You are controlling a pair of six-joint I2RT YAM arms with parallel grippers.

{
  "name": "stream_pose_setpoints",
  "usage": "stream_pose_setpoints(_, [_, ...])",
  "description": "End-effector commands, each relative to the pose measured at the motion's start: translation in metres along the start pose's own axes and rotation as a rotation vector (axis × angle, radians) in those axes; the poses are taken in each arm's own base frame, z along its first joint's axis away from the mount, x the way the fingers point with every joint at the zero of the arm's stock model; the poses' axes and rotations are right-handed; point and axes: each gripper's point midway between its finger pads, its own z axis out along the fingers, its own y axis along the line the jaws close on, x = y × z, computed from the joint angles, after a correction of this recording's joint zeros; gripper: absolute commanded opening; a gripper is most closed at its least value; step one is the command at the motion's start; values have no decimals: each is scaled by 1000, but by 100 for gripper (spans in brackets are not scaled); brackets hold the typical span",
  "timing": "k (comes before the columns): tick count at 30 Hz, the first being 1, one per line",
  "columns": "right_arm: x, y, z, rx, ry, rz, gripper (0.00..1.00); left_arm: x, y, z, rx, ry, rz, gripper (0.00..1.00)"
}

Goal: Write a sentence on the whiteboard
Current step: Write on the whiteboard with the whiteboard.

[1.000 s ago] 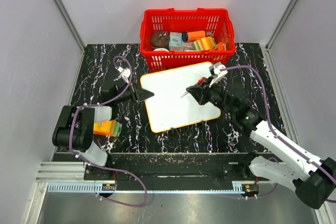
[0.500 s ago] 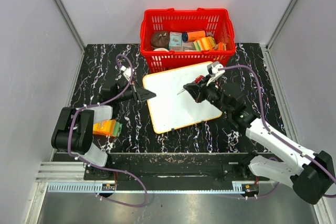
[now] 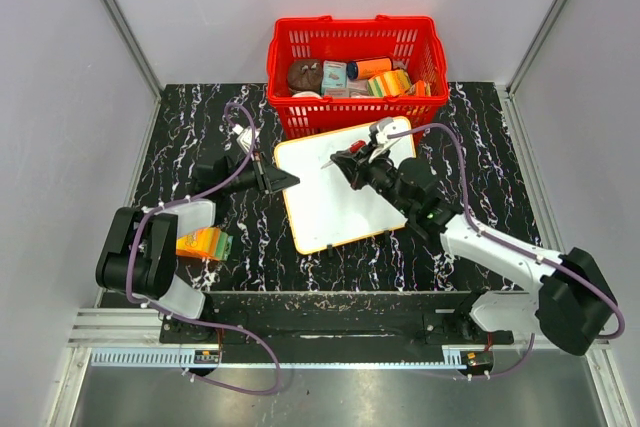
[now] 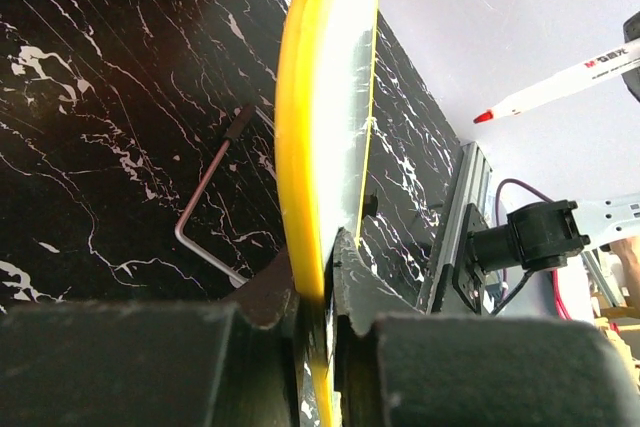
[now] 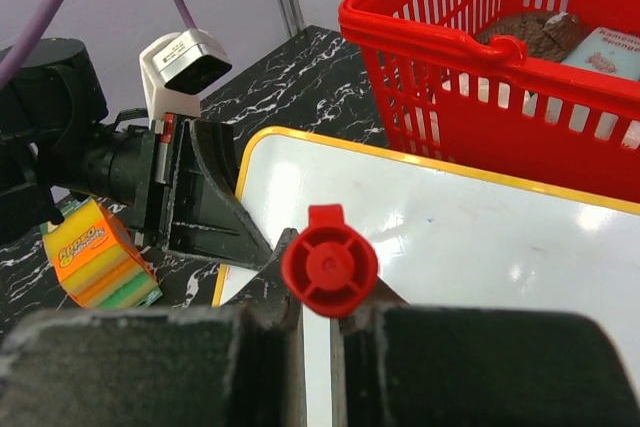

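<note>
A flat white rectangular whiteboard with a thin orange-yellow rim and rounded corners is standing tilted on a black, white-veined marble-look surface. It is sitting directly in front of a red slatted plastic basket and is turned slightly askew to it. The whiteboard's far right corner is sitting just beside the basket's near wall, with only a sliver of surface showing between them. Left of the basket and whiteboard, a wide stretch of surface is lying open up to a pale grey side wall. On the right, a similar stretch is running to the opposite wall. On the whiteboard's side away from the basket, a narrower band of surface is showing before the near edge.

The left claw is pinching together on the whiteboard's left rim, in front of the basket's left corner. In the left wrist view the yellow rim is showing edge-on, wedged between the two dark fingers. A thin bent metal rod is lying on the surface near that clamped rim.

The right claw is clamped around a white marker with a red tip. It is holding the marker up in front of the half of the whiteboard nearest the basket, tip pointing left. The tip is not touching the whiteboard.

The whiteboard's face is showing glossy plain white, with soft glare toward the basket. An orange, yellow and green striped block is resting well to the basket's front left, apart from the whiteboard.
</note>
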Motion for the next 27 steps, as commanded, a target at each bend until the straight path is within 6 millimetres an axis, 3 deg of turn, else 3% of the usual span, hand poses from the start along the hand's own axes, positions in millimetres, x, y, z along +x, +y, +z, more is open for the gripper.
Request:
stream_pose_setpoints(1, [-49, 4, 15, 21, -181, -65, 0, 7, 46, -2, -194, -4, 184, 0])
stream_pose_setpoints(9, [-57, -7, 29, 86, -257, -83, 0, 6, 51, -2, -218, -10, 177, 0])
stream_pose_setpoints(27, [-37, -7, 56, 66, -224, -71, 0, 4, 49, 0, -200, -8, 179, 0])
